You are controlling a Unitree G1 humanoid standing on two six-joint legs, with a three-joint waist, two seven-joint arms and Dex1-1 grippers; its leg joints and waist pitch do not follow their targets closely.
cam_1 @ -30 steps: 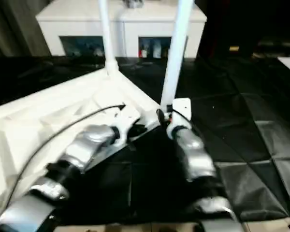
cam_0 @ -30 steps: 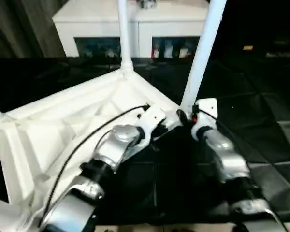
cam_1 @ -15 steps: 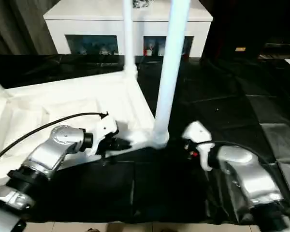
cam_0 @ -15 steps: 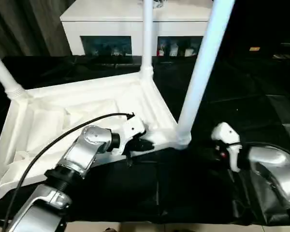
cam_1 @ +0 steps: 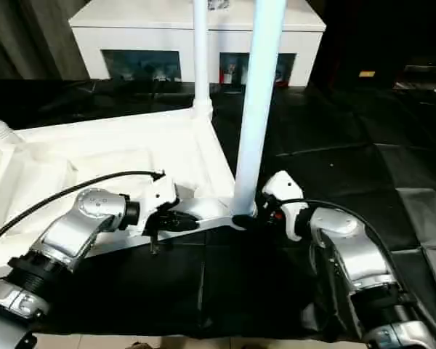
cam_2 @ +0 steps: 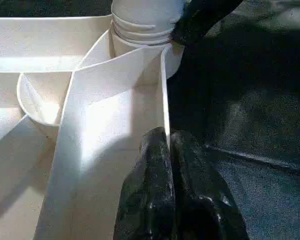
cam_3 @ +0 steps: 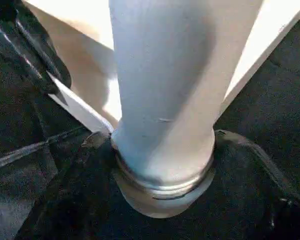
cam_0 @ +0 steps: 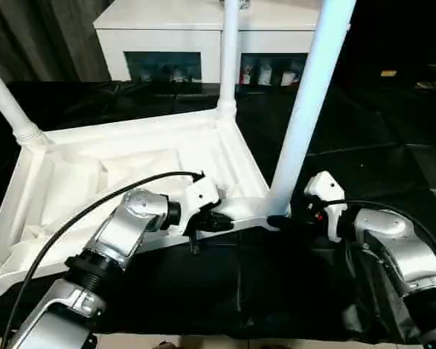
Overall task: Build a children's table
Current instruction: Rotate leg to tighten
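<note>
**Both grippers at the near corner of the upturned table**

From the head camera I see the white plastic children's table (cam_0: 131, 163) lying upside down on the black sheet (cam_0: 392, 167), filling the left and centre of the frame, its ribbed underside facing me. Three round white legs stand up from its corners and two run off the top edge, the left one off the left edge; the nearest leg (cam_0: 305, 109) rises right of centre. My left gripper (cam_0: 221, 222) sits at the table's near rim in the lower centre. My right gripper (cam_0: 280, 220) reaches in from the lower right to the foot of that leg. A white low cabinet (cam_0: 218, 36) with dark glass openings stands at the top.

In the left wrist view, my two black fingers (cam_2: 150, 195) are pressed together, pinching the thin upright rim wall of the table between them. The leg's socket is cut off at the top.

In the right wrist view, the leg (cam_3: 162, 85) fills the middle; my black fingers (cam_3: 240, 142) spread around its base collar, though I can't tell whether they touch.
</note>
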